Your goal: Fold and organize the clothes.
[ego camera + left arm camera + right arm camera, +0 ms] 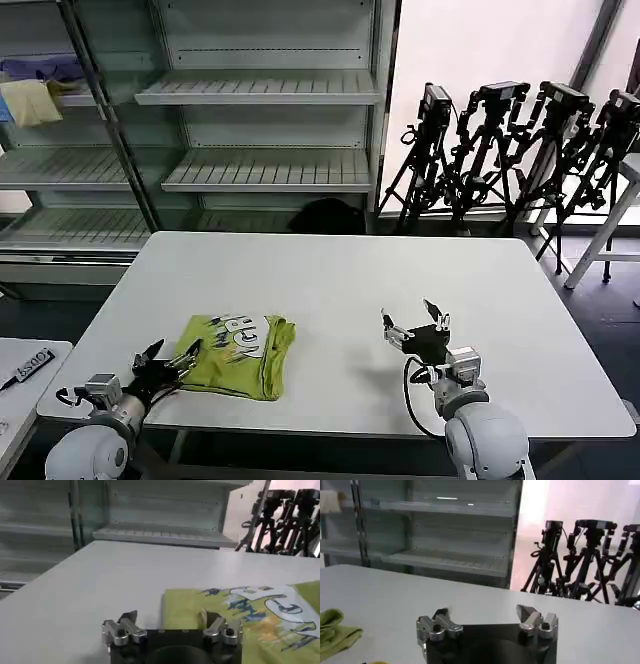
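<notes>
My left gripper [168,362] sits spread wide at the near table edge, just off the near-left corner of the lime yellow-green cotton T-shirt [240,353]. The shirt lies folded, print up, on the white table [340,270]. Right gripper [418,322], also splayed, hangs well to the shirt's right. I can't make out the underside layers.

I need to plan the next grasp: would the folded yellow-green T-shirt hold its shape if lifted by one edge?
Probably not. The T-shirt lies in soft, rumpled layers, so it would likely droop and unfold. It looks light, and may slide on the smooth table if the open left claw pushes it.
</notes>
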Controlling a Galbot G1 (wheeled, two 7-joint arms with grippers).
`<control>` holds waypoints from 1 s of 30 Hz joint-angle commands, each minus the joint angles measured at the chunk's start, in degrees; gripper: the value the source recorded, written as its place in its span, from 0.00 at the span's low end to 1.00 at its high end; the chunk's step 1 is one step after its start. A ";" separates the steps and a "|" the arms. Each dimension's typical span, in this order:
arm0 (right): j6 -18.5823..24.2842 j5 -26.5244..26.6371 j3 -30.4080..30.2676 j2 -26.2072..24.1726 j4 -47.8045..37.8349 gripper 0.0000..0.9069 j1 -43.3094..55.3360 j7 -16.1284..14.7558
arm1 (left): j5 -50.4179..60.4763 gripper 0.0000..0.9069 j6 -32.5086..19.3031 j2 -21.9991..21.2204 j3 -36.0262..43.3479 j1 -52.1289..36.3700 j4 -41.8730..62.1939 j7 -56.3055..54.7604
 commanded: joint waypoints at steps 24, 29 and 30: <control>3.05 -0.17 1.28 -1.02 0.14 1.00 -0.70 0.45 | 0.41 0.00 -4.91 1.71 -3.11 -1.11 1.53 3.65; 3.92 -0.11 3.35 -1.94 -0.67 1.00 -1.59 0.35 | 4.32 0.00 -6.64 5.86 -6.33 -2.23 2.42 6.26; 4.15 -0.12 3.96 -2.15 -0.86 1.00 -1.87 0.32 | 5.18 0.00 -6.79 6.81 -7.36 -2.60 2.08 6.81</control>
